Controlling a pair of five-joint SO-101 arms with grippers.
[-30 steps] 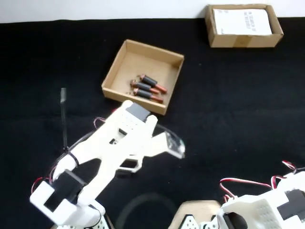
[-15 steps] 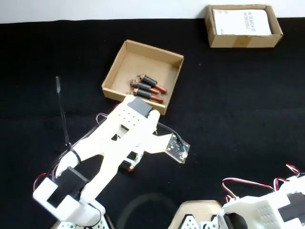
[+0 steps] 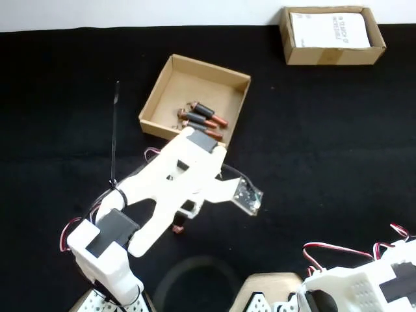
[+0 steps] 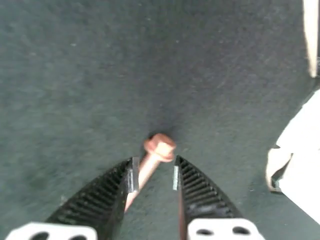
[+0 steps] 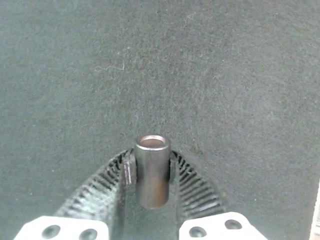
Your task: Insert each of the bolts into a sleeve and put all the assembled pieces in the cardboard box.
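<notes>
A copper bolt [image 4: 159,147] lies on the black mat between the fingers of my left gripper [image 4: 153,173], which is open; its shaft leans against one finger. From above, the bolt [image 3: 177,227] peeks out under the white left arm [image 3: 182,179], just in front of the cardboard box [image 3: 156,97]. Three assembled pieces [image 3: 201,119] lie inside that box. My right gripper [image 5: 151,169] is shut on a dark sleeve [image 5: 152,175] that stands upright between its fingers, open end up, above bare mat. The right arm [image 3: 364,286] sits at the near right corner.
A second cardboard box [image 3: 331,55] with white paper in it stands at the far right. A thin black strap [image 3: 114,130] sticks up from the left arm. Black mat [image 3: 312,143] lies open between the two arms.
The left arm swung and shifted toward the box and slightly right, and its black strap tilted upright. The bolt now shows under it. The right arm barely moved.
</notes>
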